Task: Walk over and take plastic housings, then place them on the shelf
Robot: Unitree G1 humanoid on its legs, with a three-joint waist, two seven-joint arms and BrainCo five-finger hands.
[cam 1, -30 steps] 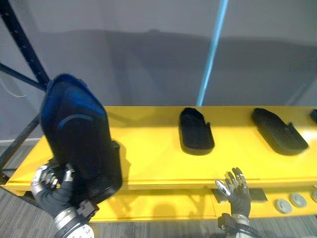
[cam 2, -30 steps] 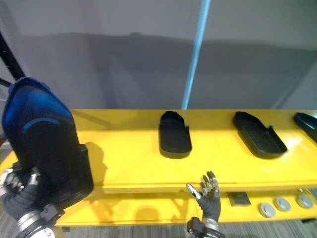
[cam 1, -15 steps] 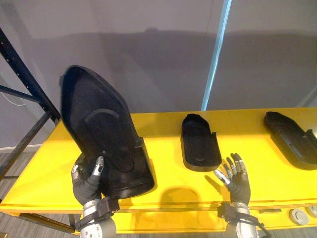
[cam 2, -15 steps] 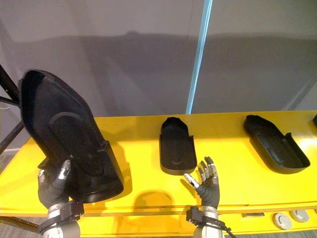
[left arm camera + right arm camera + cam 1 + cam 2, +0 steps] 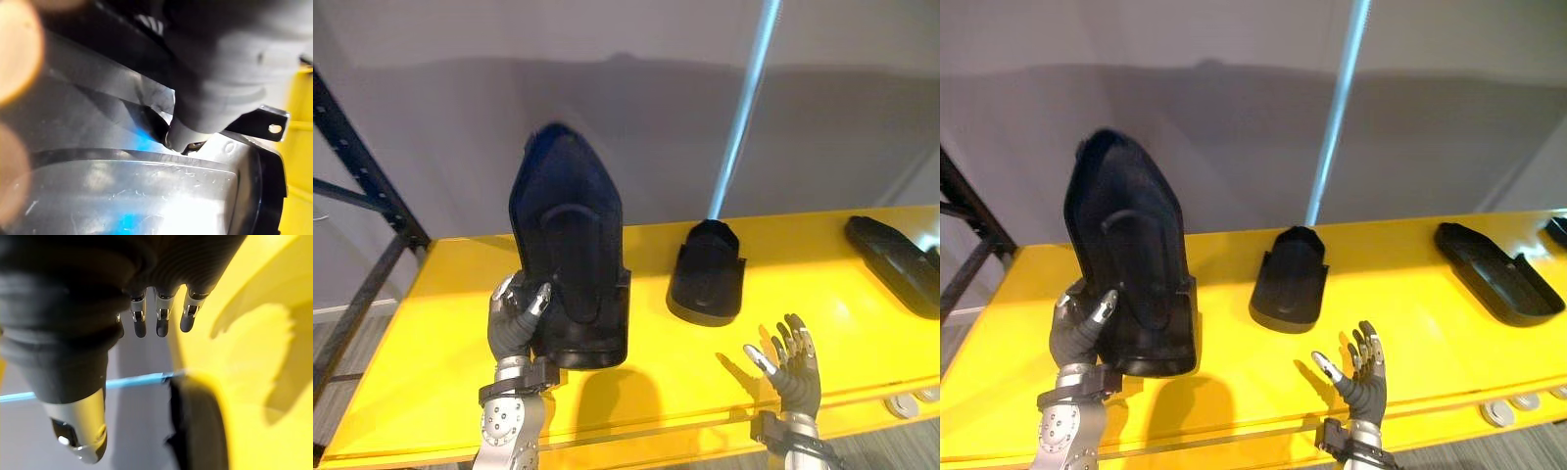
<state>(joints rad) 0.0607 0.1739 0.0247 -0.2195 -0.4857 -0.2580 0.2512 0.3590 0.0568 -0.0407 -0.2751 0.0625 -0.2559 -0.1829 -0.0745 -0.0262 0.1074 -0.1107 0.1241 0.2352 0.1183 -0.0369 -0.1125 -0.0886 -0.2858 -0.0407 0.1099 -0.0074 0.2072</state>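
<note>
The left hand (image 5: 514, 323) has its fingers and thumb curled round the lower side edge of the big black housing (image 5: 570, 264), which stands almost upright over the left half of the yellow shelf (image 5: 440, 323), nearer the front edge than the back. Whether its lower end already rests on the shelf is hard to tell. The main risk is a topple: the housing is tall and narrow-footed and is gripped low on one side, so letting go while it stands on end would likely send it toward the front edge or onto the second housing (image 5: 707, 274), which lies close by at mid-shelf near the back edge. It needs laying flat first. The right hand (image 5: 793, 370), fingers spread and empty, hovers at the front edge, too far to steady it. A third housing (image 5: 891, 259) lies at the right end. A second ago the held housing hung off the shelf's front left corner, leaning. Now it is over the shelf and more upright.
</note>
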